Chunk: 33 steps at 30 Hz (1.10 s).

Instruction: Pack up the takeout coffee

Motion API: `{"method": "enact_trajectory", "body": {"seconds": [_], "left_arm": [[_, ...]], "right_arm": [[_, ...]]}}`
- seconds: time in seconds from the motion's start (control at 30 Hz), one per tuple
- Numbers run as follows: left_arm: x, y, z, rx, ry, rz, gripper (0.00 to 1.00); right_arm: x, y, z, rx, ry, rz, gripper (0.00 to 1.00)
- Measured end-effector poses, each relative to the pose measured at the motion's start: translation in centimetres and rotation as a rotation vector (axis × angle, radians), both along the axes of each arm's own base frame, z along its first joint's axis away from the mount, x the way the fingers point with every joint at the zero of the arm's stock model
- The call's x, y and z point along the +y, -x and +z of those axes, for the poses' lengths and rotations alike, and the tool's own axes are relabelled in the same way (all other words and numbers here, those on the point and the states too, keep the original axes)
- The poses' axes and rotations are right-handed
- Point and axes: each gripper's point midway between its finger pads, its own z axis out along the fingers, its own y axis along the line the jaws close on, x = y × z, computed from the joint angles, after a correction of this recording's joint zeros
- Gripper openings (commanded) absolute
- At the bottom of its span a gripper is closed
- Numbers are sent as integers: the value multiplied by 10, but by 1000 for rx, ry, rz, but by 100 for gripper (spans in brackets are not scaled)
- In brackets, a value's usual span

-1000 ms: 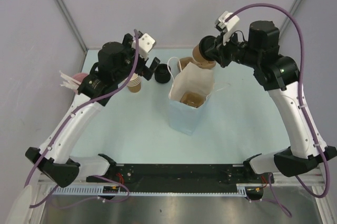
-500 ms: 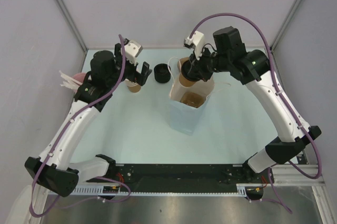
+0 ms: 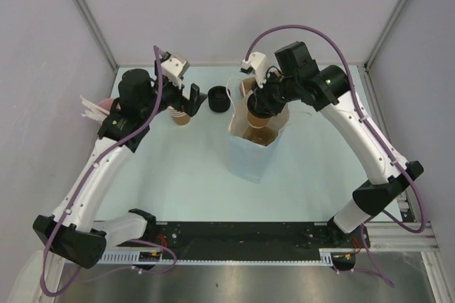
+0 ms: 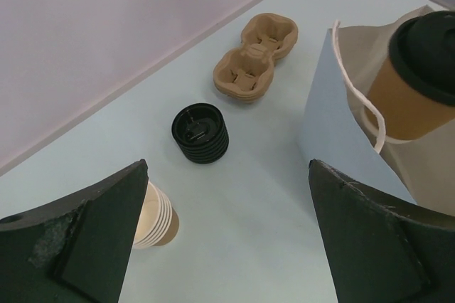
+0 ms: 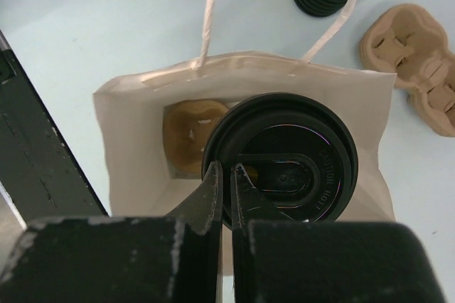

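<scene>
at the mouth of the creased white paper bag (image 5: pixel 135 139), the right claw (image 5: pixel 227 175) is pinched tight on the rim of the smooth round black lid of the tan paper coffee cup (image 4: pixel 405 107). the cup is upright, lid up, partly inside the bag. farther off, the left claw (image 3: pixel 190 99) hangs spread wide near a ribbed stack of black lids (image 4: pixel 200 134).

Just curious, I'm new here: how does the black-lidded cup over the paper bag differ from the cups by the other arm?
The lidded cup is single, capped in black; the cup stack is several nested, open-topped. The lidded cup hangs from the right hand at the mouth of the bag; the cup stack stands on the table. Both are tan paper.
</scene>
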Motion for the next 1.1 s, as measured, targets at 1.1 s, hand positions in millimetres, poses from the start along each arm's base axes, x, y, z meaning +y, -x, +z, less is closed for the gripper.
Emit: {"method": "enact_trajectory", "body": {"seconds": [1.1], "left_arm": [[-99, -11, 1, 92, 139, -276, 81]], "right_arm": [[-14, -46, -91, 93, 140, -83, 0]]}}
